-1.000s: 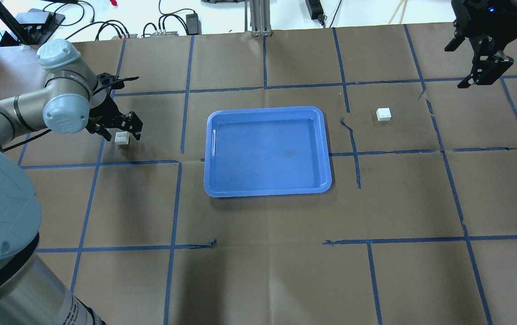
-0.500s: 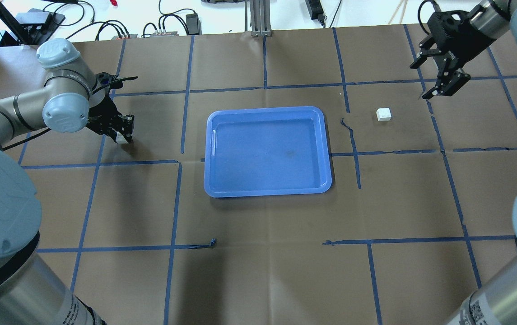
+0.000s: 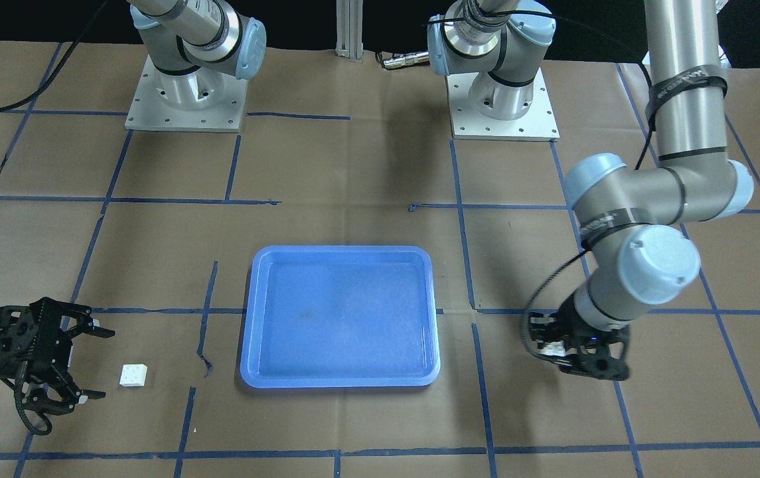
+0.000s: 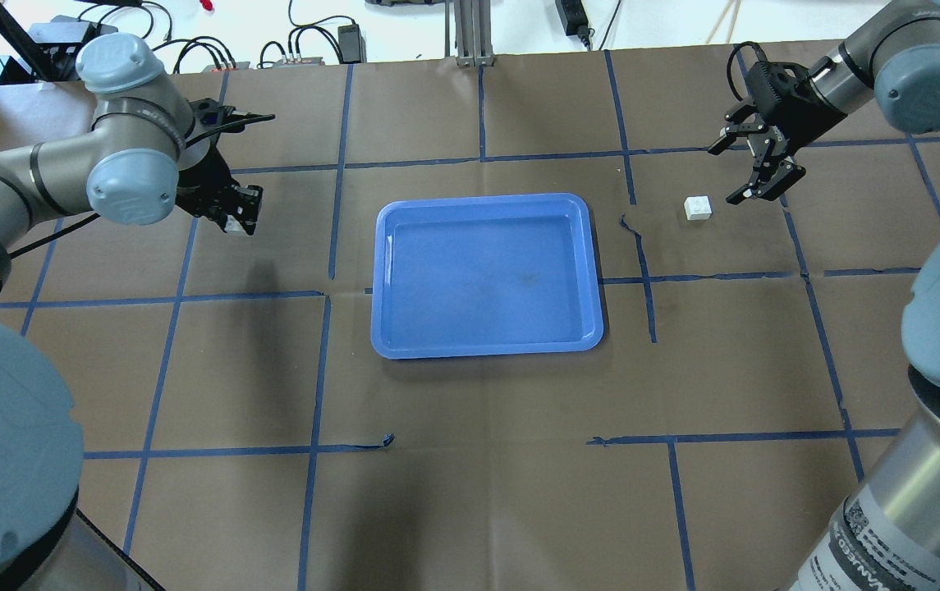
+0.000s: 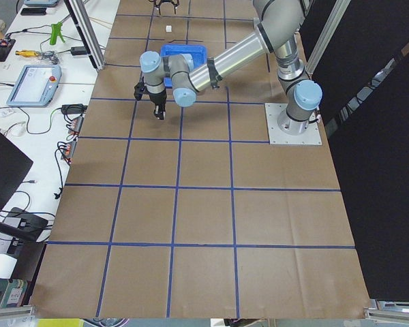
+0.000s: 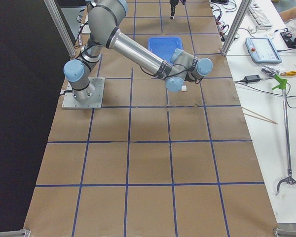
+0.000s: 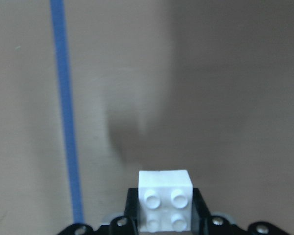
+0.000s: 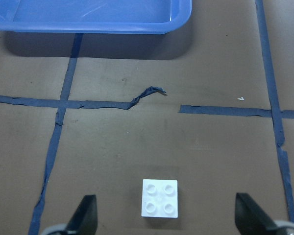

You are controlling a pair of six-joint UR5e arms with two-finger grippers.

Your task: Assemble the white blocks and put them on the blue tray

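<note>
Brown paper ruled by blue tape lines (image 4: 319,369) covers the surface (image 4: 470,509).

Blue tray (image 4: 486,275): empty, at mid-surface, well apart from both blocks.

First white block (image 7: 165,198): clamped in the left pincer (image 4: 236,215), which is closed upon two opposite side walls, toward the left edge of the surface. The studs face upward. Its shadow falls apart from it in the left wrist view, so it is judged to be raised clear of the paper.

Second white block (image 4: 697,208): resting studs-up on the surface between the tray and the right edge, nearer the far edge than the near one, untouched.

Right pincer (image 4: 724,174): fingers (image 8: 85,218) spread wide apart and holding nothing, just beside this block on its right-edge side and tilted toward it. The right wrist view shows the block roughly centred between the two fingers.

Handling, as judged: each block is a small, stiff, very light plastic piece that will not deform under the fingers, but its smooth walls could slip or twist under an off-centre pinch. The best purchase is on a pair of opposite flat walls, low enough to leave the studs free. Joining calls for squared alignment of one block's underside over the other's studs, then a firm straight press. Neither block is yet on the tray.
</note>
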